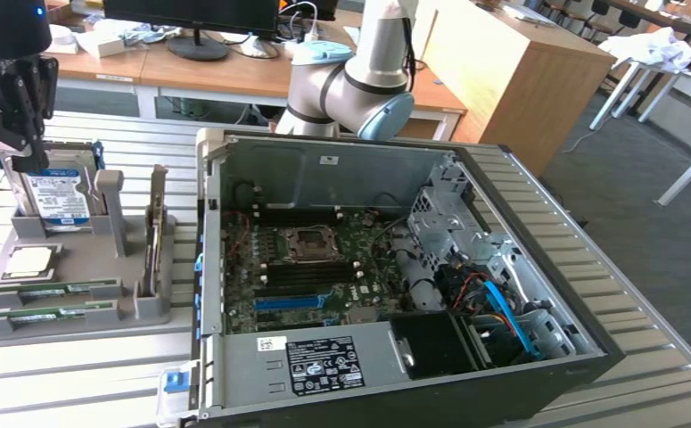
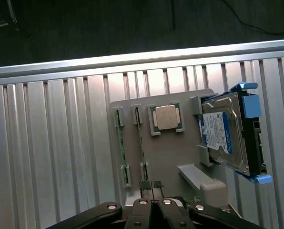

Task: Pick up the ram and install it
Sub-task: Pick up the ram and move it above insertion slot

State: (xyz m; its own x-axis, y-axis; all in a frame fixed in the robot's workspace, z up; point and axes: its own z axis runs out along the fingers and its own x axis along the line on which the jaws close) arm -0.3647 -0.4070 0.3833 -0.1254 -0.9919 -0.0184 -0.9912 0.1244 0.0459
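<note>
Ram sticks lie beside processor, near hard drive.

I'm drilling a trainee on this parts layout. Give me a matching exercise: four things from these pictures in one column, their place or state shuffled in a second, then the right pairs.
Column one:
1. hard drive
2. processor chip
3. ram sticks
4. claw

Column two:
A. shut, above the grey holder
B. standing on edge in the holder, blue label showing
C. seated in long narrow slots
D. lying flat in a square recess

Pairs: 1-B; 2-D; 3-C; 4-A.
</note>
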